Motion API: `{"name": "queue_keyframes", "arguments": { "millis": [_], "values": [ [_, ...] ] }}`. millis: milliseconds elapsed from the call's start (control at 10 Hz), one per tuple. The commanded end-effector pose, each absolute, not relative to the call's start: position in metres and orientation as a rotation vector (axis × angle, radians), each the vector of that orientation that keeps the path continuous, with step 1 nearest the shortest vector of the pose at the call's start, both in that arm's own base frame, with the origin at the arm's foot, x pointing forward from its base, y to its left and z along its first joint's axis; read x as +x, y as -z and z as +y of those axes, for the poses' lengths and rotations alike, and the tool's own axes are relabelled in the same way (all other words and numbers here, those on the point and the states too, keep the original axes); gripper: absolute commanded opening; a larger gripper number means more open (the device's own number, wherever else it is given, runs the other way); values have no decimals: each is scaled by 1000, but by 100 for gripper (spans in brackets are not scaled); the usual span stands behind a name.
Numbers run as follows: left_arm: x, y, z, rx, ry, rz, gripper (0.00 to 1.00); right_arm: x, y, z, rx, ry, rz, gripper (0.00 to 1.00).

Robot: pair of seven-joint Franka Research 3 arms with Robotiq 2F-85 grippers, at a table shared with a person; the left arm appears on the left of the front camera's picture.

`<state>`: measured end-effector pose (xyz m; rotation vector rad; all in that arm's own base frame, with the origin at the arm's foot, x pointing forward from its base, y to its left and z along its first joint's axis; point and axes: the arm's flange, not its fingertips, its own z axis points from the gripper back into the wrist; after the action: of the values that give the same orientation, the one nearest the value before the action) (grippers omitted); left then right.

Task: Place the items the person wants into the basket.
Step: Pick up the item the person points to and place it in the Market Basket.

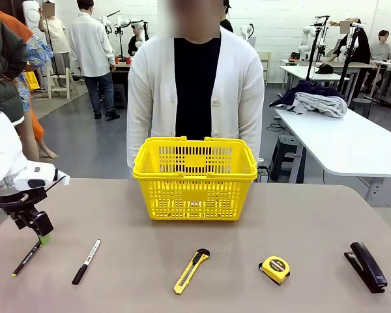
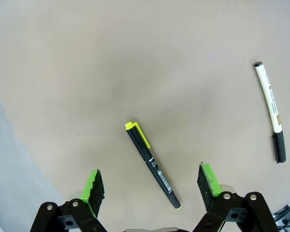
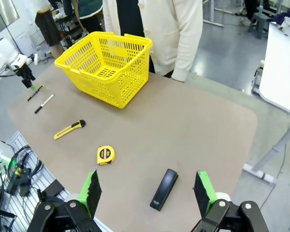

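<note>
Yellow plastic shopping basket (image 1: 195,195) with slotted walls stands at the far middle of the tabletop (image 1: 300,215), nothing visible in it; the person (image 1: 195,91) in the white cardigan stands right behind it, arms down at the sides. Along the near side, robot's left to right: slim black pen (image 2: 152,166) with yellow ends, white-and-black marker (image 1: 86,261), yellow utility knife (image 1: 191,270), yellow-and-black tape measure (image 1: 274,268), black stapler (image 1: 365,266). All lie flat and well apart. Left pincer (image 2: 151,182) hangs over the pen at the tabletop's left end, fingers spread wide. In its wrist view the pen sits between the two green pads (image 2: 93,186), touching neither. The pen's long axis runs on a diagonal, yellow clip end pointing away from the wrist and the other tip back near the palm, so the pads' closing line crosses the barrel at a slant, not square. Height above the pen is hard to judge. The marker lies just off to one side, outside the spread. Right pincer (image 3: 147,188) is also spread, held high over the right end with the stapler below it and the tape measure a little further in. My reading: the pen is the left arm's pick, and a straight drop should catch it, though a small wrist roll would square the grip.
</note>
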<state>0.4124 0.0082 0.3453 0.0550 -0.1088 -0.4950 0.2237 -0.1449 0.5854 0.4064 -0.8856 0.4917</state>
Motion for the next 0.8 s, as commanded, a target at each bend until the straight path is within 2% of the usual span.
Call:
{"name": "queue_keyframes", "arguments": {
  "millis": [0, 300, 600, 700],
  "values": [
    [358, -312, 12, 50, 399, -100, 100, 225, -586, -145, 411, -492, -891, 100],
    [357, -297, 17, 8, 273, -72, 100, 225, -586, -145, 411, -492, -891, 100],
    [357, -292, 18, 1, 250, -63, 100, 225, -586, -145, 411, -492, -891, 100],
    [356, -293, 19, 13, 253, -80, 51, 225, -586, -145, 411, -492, -891, 100]
  ]
}}
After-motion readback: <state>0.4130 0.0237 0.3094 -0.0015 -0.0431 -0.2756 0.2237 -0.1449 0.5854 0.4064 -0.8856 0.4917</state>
